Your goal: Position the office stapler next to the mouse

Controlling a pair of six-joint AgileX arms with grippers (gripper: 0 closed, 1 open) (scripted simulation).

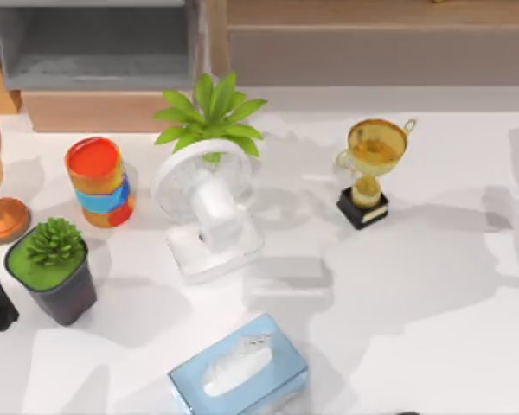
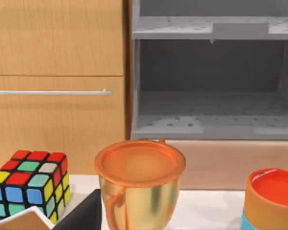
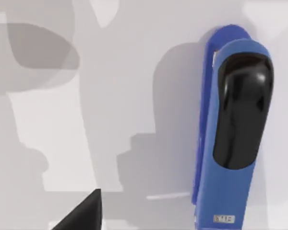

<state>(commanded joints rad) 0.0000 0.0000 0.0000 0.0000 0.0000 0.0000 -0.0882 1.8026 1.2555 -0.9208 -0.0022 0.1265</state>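
1. Left gripper (image 2: 84, 213) hangs by the shiny orange-gold metal trophy cup (image 2: 138, 184); whether it is released or clenched, I cannot tell.
2. Right gripper's finger (image 3: 84, 213): likewise.
3. The narrow bright-blue plastic office stapler (image 3: 233, 129) lies flat on the white table (image 3: 53, 139) under the right wrist; probably stiff, light, glossy-topped, best pinched across its long sides.

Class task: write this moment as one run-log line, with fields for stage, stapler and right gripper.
stage: approach, no grasp yet | stapler: lying flat on white table, untouched | right gripper: above table beside stapler, one dark fingertip visible
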